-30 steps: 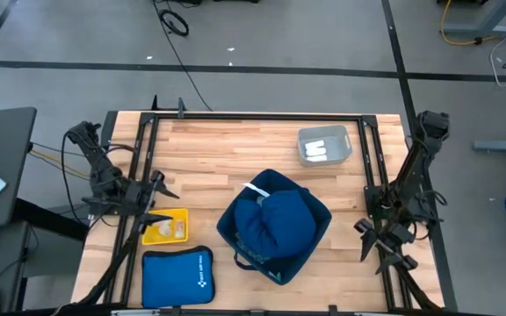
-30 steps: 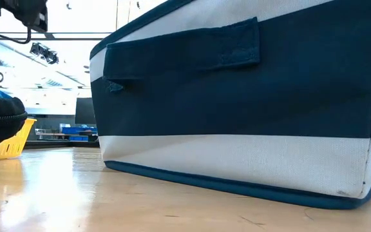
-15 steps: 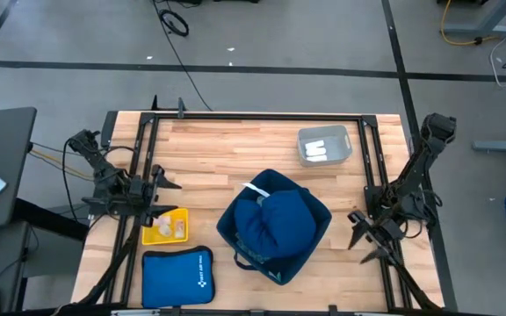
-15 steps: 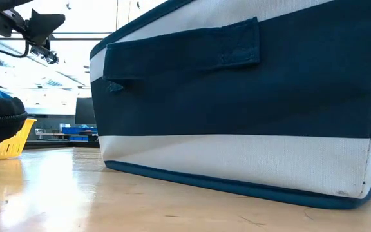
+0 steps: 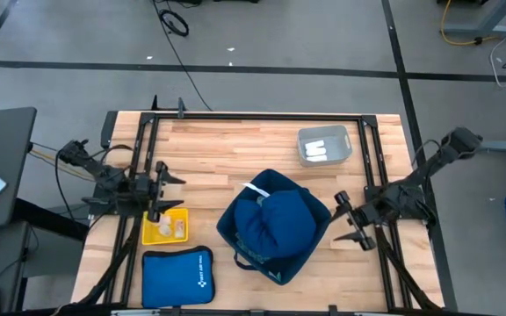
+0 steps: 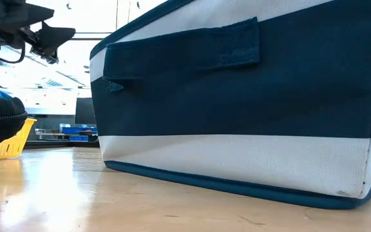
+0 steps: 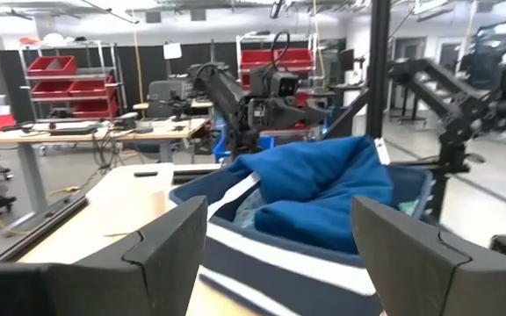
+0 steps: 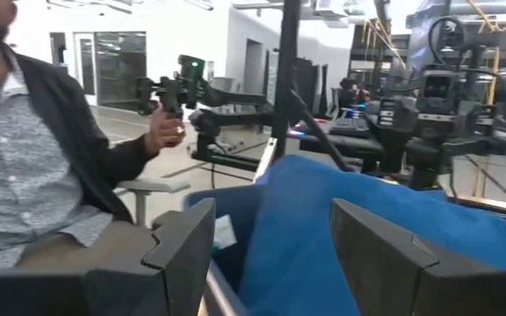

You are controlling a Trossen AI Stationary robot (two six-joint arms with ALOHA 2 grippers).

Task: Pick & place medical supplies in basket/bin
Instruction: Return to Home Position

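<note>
High view shows that both dark arms have swung in the last moment. The left gripper (image 5: 163,186) is still above the edge of the small yellow tray (image 5: 154,235) and now points across the wooden table (image 5: 235,149). The right gripper (image 5: 348,219) has come up from the table's right edge and now points at the dark-blue cloth bin with a white band (image 5: 251,256). Both grippers have their fingers spread wide apart and hold nothing. In the low view, the tip of the left gripper (image 6: 47,35) has come into sight high up, well clear of the bin. The big dark-blue cloth (image 5: 275,219) sits heaped in the bin in the middle of the table. In the left wrist view, a bit of teal cloth (image 7: 255,207) peeks out under it. So the cloth part of the job looks done, and the arms seem to be going back to rest. Some white rolls (image 5: 176,228) lie in the yellow tray and more in the grey tub (image 5: 345,149), not in the bin. The flat bright-blue zip pouch (image 5: 177,276) has a white logo with small words too tiny to read. The bin's side shows no writing. A person (image 8: 33,175) sits beyond the table.
</note>
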